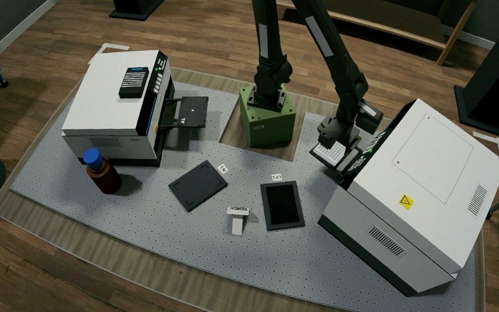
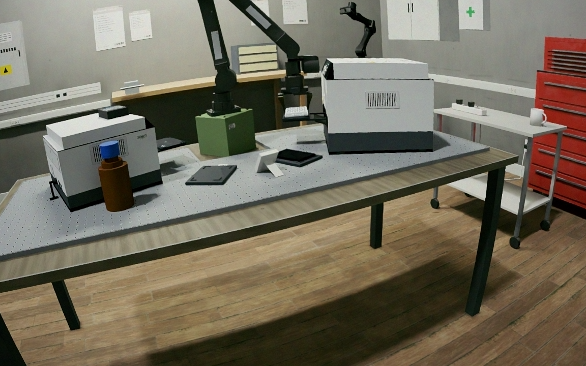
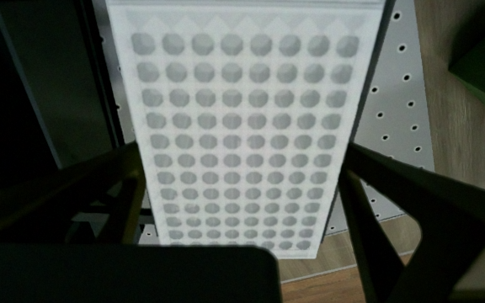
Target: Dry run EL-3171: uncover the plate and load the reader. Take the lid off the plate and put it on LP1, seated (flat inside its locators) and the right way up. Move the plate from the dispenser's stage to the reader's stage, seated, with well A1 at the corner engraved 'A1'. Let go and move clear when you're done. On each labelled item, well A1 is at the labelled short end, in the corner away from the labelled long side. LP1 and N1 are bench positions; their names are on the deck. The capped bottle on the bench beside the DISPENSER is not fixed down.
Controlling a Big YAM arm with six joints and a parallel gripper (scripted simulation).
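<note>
My gripper (image 1: 338, 146) (image 2: 296, 104) (image 3: 242, 151) is shut on the long sides of the uncovered white well plate (image 1: 329, 153) (image 2: 296, 111) (image 3: 242, 135). The plate looks level, at the reader's dark stage (image 1: 322, 159) (image 2: 317, 119); whether it is fully down cannot be told. The stage's corner engraving is hidden. The reader (image 1: 429, 163) (image 2: 377, 109) stands at the right. The black lid (image 1: 282, 203) (image 2: 298, 155) lies flat on LP1 (image 1: 286, 226). The dispenser (image 1: 108, 92) stands at the left, its stage (image 1: 196, 110) bare, with A1 lettering visible.
The blue-capped brown bottle (image 1: 104, 177) (image 2: 116, 186) stands upright beside the dispenser. N1 (image 1: 198, 185) (image 2: 211, 174) holds nothing. A small white stand (image 1: 237, 225) (image 2: 267, 161) is between N1 and LP1. A black box (image 1: 133, 82) sits on the dispenser. The green arm base (image 1: 268, 128) is behind.
</note>
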